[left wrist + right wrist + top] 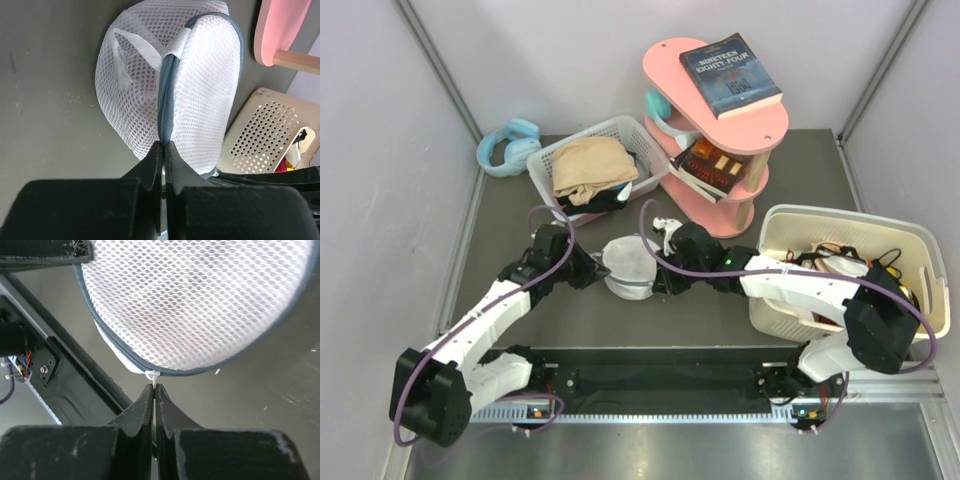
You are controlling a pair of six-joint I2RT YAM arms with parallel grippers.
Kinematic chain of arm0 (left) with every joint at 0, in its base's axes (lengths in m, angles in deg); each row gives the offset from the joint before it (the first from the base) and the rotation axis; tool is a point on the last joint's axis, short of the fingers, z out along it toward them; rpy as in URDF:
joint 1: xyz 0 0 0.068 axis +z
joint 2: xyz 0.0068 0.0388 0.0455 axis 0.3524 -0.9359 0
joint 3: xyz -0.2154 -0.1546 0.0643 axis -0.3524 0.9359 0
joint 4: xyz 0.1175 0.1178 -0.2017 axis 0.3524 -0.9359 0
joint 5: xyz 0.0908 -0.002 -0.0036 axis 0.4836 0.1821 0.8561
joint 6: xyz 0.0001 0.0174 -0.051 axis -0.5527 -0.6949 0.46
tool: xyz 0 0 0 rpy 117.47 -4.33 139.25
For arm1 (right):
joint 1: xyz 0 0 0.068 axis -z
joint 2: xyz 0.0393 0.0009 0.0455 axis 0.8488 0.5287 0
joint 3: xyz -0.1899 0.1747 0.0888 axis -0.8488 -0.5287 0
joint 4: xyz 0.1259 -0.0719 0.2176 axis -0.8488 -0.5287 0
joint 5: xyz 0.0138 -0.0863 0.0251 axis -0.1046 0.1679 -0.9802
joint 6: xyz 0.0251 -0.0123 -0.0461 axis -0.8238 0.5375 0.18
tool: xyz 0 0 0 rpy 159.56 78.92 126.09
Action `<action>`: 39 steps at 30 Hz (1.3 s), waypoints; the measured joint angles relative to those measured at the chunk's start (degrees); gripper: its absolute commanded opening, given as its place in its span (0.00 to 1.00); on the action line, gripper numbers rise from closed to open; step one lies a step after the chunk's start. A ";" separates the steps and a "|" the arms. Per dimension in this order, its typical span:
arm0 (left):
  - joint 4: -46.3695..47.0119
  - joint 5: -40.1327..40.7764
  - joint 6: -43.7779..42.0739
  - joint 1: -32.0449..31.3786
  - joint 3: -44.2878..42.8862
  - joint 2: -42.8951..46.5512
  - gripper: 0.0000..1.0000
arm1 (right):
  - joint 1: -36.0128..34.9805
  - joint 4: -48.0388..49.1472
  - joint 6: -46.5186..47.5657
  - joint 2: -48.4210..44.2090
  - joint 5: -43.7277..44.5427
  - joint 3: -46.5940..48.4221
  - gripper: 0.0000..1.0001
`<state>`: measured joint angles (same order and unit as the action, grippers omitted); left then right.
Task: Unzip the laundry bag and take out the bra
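The laundry bag (628, 262) lies on the table (492, 240) between the left gripper (163, 146) and the right gripper (153, 388). Behind it stands a basket (542, 180) with cloth (590, 165) in it, headphones (508, 146) to its left and a shelf (665, 65) with a book (730, 75) on top to its right. A tub (840, 216) sits right of the bag.

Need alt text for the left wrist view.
Left claw pinched shut on the blue-grey zipper seam of the white mesh laundry bag, which lies on a dark table. A cream perforated tub and a pink shelf sit at the right edge.
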<state>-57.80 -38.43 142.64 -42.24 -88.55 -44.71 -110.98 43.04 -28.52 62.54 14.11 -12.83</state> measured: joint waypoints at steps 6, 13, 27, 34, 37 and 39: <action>1.09 -1.49 -2.75 0.37 -2.08 -4.83 0.00 | 1.86 0.04 0.22 -0.74 0.09 -0.55 0.00; 0.61 -2.14 -8.09 0.52 -9.53 -12.85 0.61 | 1.27 -0.17 0.66 -0.63 0.02 0.72 0.00; -9.27 2.45 -6.05 0.57 -8.17 5.14 0.83 | -2.54 -0.24 0.61 3.08 -1.36 5.14 0.00; -11.23 1.68 -3.02 0.52 -2.93 9.57 0.82 | -3.96 -0.68 1.25 4.55 -1.53 6.84 0.00; -10.19 0.61 -1.68 0.20 -1.40 8.44 0.81 | -4.04 -0.79 1.51 5.16 -1.90 7.28 0.00; -8.85 -0.11 -1.22 -0.26 -1.05 6.60 0.80 | -4.13 -0.59 1.53 5.60 -2.34 7.45 0.00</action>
<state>-66.65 -38.54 141.42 -42.50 -89.60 -38.11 -115.11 42.45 -26.99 68.14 11.77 -5.38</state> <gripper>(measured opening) 0.810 0.007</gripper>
